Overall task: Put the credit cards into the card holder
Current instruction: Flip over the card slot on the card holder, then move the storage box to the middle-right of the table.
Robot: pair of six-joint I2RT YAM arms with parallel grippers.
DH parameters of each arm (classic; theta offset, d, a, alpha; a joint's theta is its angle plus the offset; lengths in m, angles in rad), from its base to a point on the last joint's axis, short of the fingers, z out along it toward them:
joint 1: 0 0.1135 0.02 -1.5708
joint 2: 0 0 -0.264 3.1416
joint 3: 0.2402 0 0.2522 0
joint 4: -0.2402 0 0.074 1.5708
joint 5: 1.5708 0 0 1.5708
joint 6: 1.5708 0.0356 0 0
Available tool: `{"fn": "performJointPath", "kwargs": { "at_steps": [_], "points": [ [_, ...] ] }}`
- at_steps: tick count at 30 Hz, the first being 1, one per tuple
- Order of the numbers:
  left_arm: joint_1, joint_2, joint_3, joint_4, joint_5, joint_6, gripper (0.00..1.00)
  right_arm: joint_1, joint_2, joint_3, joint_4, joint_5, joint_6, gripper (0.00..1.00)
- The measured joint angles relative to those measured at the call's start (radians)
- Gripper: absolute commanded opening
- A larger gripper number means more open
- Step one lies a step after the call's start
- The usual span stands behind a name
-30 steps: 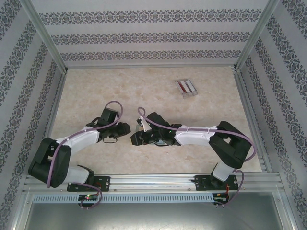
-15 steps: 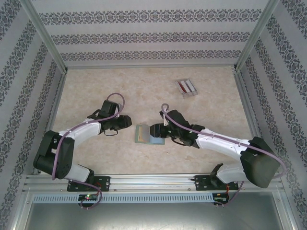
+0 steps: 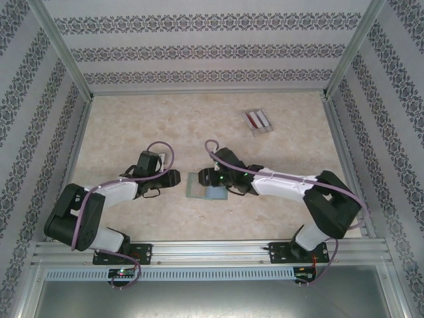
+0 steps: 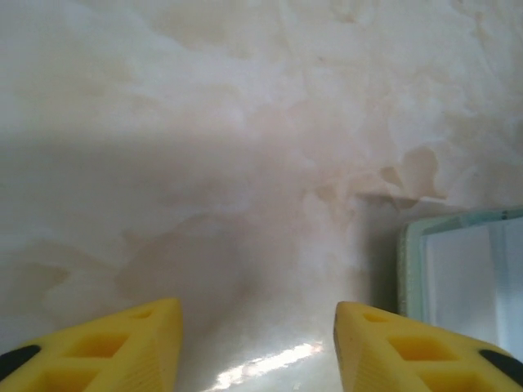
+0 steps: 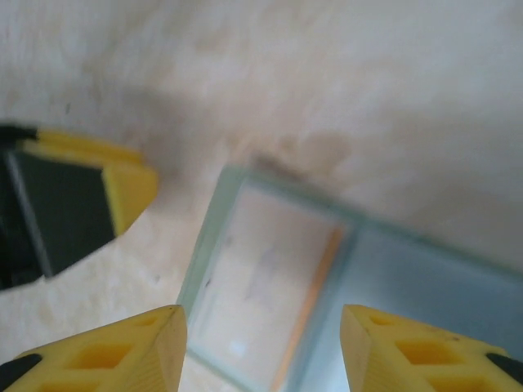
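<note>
The card holder (image 3: 204, 187) lies opened flat on the table between the two arms, grey-blue with a pale window panel (image 5: 265, 269) and an orange strip. My left gripper (image 3: 174, 177) stands open just left of it, nothing between its yellow fingers (image 4: 257, 327); the holder's edge (image 4: 458, 278) shows at the right. Low over the holder's left half hangs my right gripper (image 3: 213, 179), open and empty (image 5: 261, 327). The left gripper's fingertip (image 5: 122, 184) shows beside the holder. Red and white credit cards (image 3: 257, 119) lie in a clear tray at the back right.
The clear plastic tray (image 3: 267, 130) sits far from both arms at the back right. Patterned walls with metal posts enclose the marbled tabletop (image 3: 146, 126). The arms' mounting rail (image 3: 212, 250) runs along the near edge.
A second ago both grippers were close together over the holder. They drew apart and left it lying open; the right gripper has since swung back over it.
</note>
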Motion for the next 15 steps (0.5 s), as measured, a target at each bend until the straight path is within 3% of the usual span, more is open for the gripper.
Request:
{"fn": "performJointPath", "kwargs": {
  "at_steps": [9,15],
  "points": [
    [0.0,-0.064,0.0,-0.003,-0.103,0.054,0.6,-0.406,-0.076,0.209,-0.159,0.109,-0.354,0.61],
    [0.0,-0.064,0.0,-0.008,-0.118,0.078,0.6,-0.62,0.142,0.457,-0.261,0.032,-0.465,0.61]
  ]
}}
